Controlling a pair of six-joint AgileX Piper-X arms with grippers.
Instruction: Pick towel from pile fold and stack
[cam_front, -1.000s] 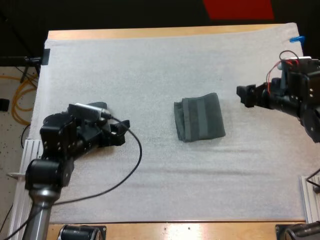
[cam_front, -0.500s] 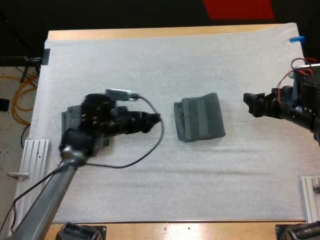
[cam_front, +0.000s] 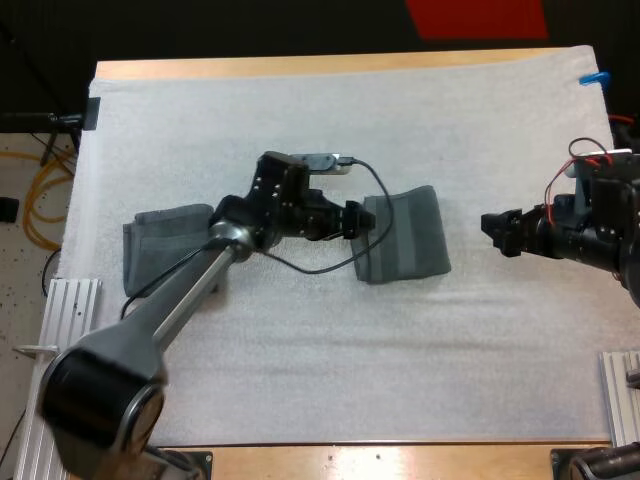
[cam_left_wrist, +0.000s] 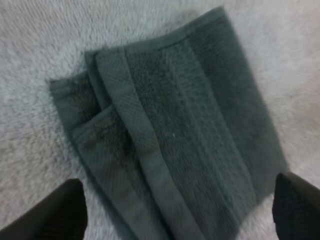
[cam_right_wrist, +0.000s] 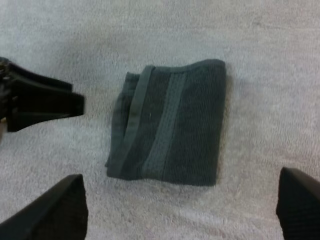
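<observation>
folded towel (cam_front: 405, 238) lies flat on the white mat (cam_front: 300, 120) near the middle of the counter (cam_front: 300, 66), a little toward the right edge. dark grey-green rectangle with a woven band. its layered fold edges face the counter's left edge.

your left gripper (cam_front: 356, 222) sits right at that layered side of the folded towel. in the left wrist view its fingers stand wide apart, one off each side of the towel, clear of the cloth and holding nothing. whether the tips touch the mat, you cannot tell.

left arm (cam_front: 190, 290) stretches in from the near left corner. it crosses one end of a second towel (cam_front: 150, 240), which lies folded flat close to the counter's left edge, well apart from the first one.

your right gripper (cam_front: 495, 230) is over bare mat between the folded towel and the counter's right edge. it is near the towel, not touching, and pointed at it. its fingers are wide too, and empty. in the right wrist view the whole folded towel lies ahead between them, with the left gripper's dark tips just beside its layered side.
</observation>
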